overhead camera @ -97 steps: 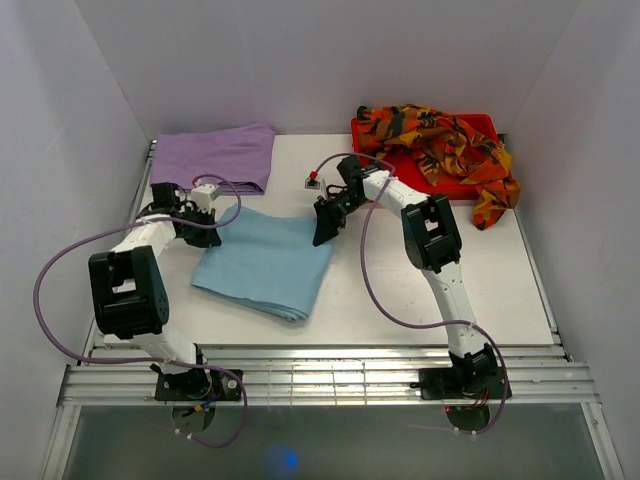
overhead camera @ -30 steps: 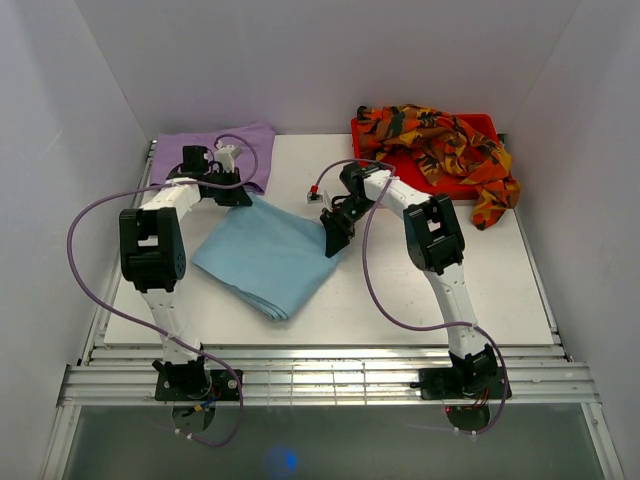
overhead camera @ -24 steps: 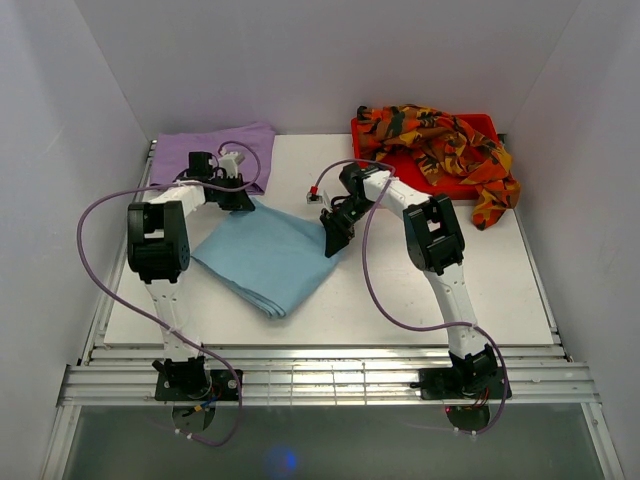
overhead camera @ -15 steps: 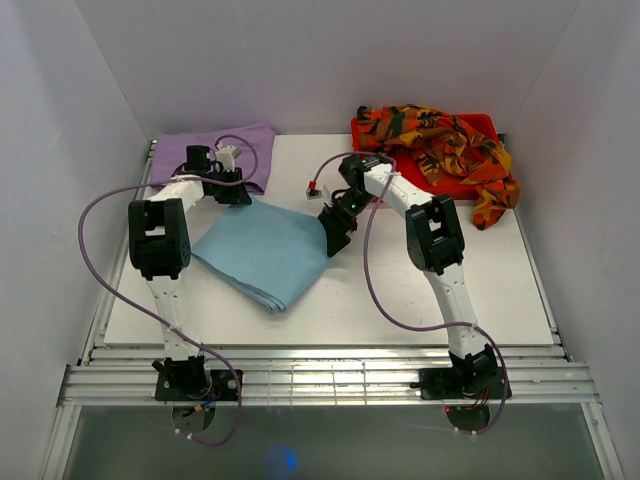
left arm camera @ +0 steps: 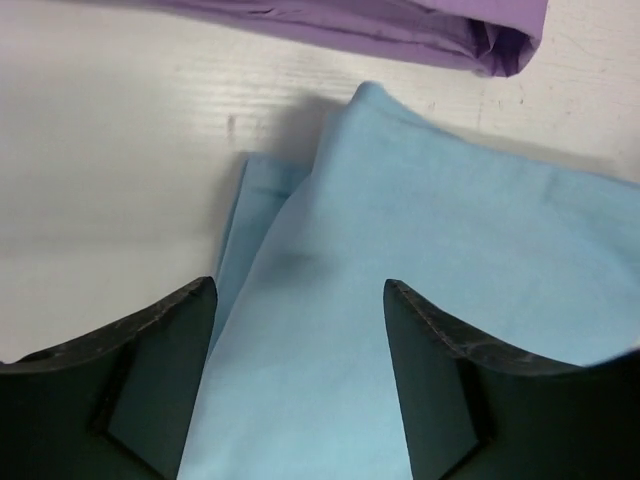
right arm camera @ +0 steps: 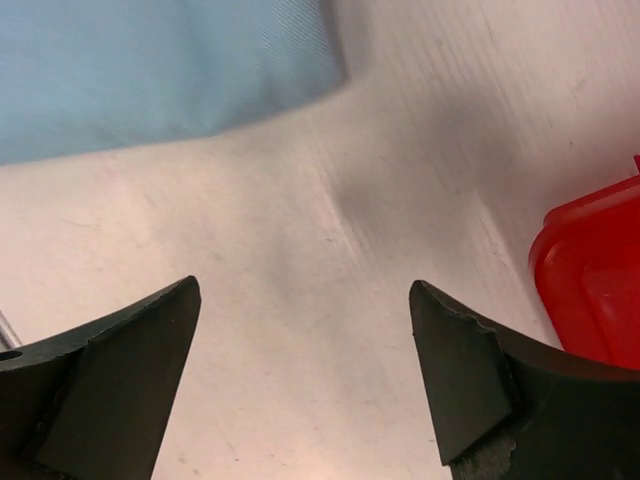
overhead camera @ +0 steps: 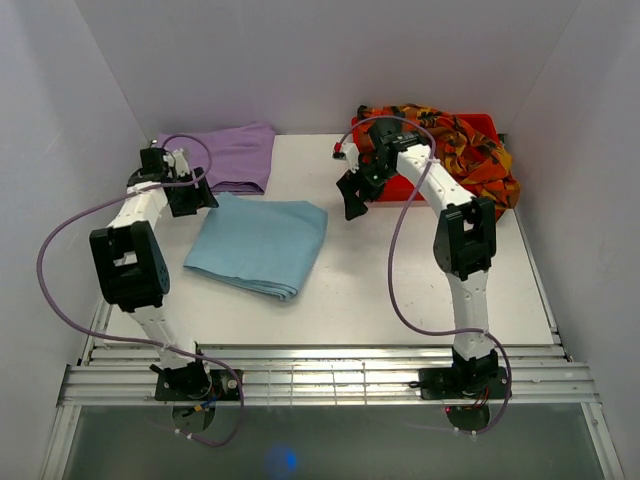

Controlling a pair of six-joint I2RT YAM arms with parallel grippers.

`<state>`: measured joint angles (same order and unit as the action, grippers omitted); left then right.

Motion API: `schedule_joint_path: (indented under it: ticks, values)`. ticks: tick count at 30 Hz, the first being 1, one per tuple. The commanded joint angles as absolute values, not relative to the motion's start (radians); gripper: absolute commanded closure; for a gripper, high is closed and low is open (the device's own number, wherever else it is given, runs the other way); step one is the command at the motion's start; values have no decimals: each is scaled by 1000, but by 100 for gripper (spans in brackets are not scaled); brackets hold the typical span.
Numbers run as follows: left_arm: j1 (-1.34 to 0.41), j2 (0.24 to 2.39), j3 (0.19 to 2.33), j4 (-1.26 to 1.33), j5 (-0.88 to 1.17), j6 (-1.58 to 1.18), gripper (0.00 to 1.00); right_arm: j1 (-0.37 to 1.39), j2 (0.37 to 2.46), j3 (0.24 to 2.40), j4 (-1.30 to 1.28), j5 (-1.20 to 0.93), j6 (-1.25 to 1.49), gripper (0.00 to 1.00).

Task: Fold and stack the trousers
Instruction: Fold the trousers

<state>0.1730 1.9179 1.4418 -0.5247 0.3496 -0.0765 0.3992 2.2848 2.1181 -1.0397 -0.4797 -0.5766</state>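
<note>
Left gripper point(overhead camera: 192, 196) and right gripper point(overhead camera: 350, 196) released blue trousers point(overhead camera: 260, 245), both open, empty, three pairs

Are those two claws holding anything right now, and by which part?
Nothing is held. The left gripper stands open over a corner of the folded light blue trousers, and the right gripper stands open over the table.

centre-left on table point(overhead camera: 400, 290): folded trousers point(overhead camera: 258, 245) | far left, just behind: second folded pair point(overhead camera: 225, 155) | far right: heaped trousers point(overhead camera: 470, 150) in tray point(overhead camera: 486, 122)
</note>
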Motion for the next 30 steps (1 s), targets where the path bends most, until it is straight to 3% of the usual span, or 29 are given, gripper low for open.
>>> schedule_joint_path:
  ticks: [1, 5, 13, 22, 30]
  values:
    - [228, 1764, 1390, -607, 359, -137, 21, 439, 2104, 2044, -1002, -656, -496, 9]
    - [284, 1764, 1338, -686, 419, -31, 20, 497, 2045, 1942, -974, -855, -465, 5]
    - [293, 1838, 1224, -753, 475, 280, 26, 665, 2140, 1953, -939, -936, -465, 0]
    - [278, 1836, 1184, -778, 641, 172, 98, 710, 2214, 1882, -919, -890, -537, 17]
    - [278, 1829, 1092, -767, 817, -57, 100, 681, 2166, 1701, -871, -663, -635, 30]
